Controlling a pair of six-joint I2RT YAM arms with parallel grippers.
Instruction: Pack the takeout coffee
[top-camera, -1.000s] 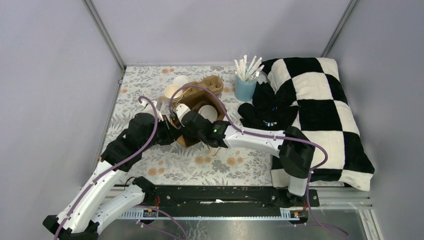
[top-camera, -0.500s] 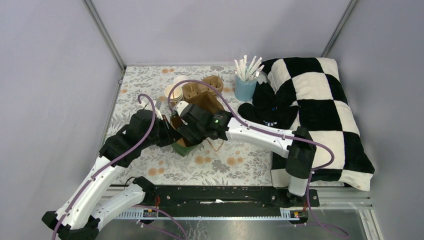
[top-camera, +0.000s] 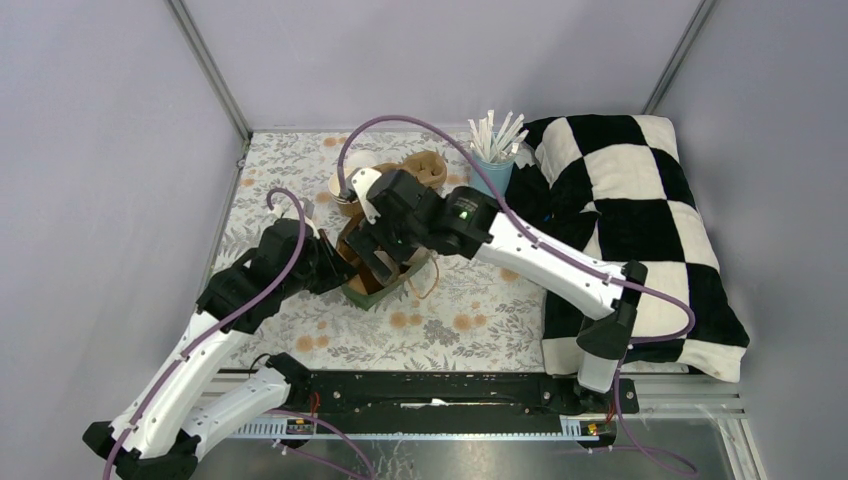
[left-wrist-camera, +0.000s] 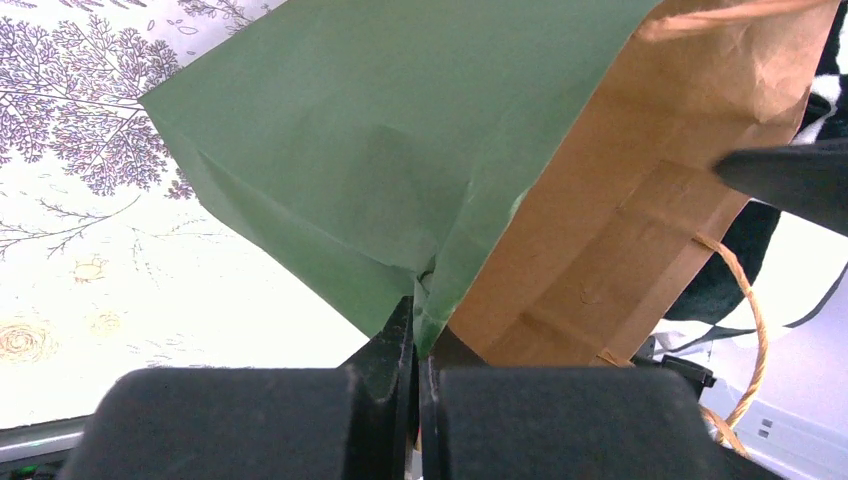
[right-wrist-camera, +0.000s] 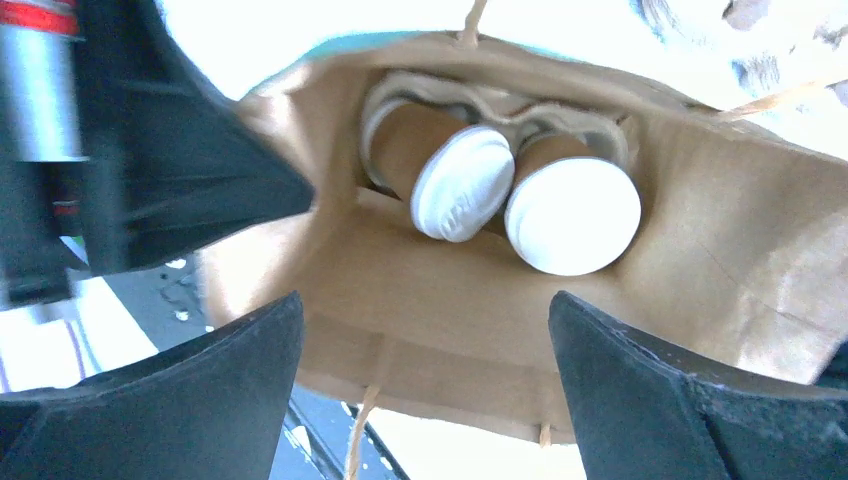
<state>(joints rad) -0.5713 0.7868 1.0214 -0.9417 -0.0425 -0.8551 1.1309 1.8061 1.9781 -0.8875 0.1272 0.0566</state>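
Inside the paper bag (right-wrist-camera: 700, 250) both lidded cups (right-wrist-camera: 572, 215) sit — right gripper (right-wrist-camera: 422, 310) wide, left gripper (left-wrist-camera: 418, 315) pinching its rim — next we withdraw.

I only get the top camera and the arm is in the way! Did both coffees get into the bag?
Observer: Yes. The right wrist camera shows both lidded cups deep inside the paper bag.
Operator: Are they loose in there?
Observer: No, their bottoms sit in the pulp carrier.
Operator: What's the left arm doing?
Observer: The left pincer is pinched shut on the bag's green edge.
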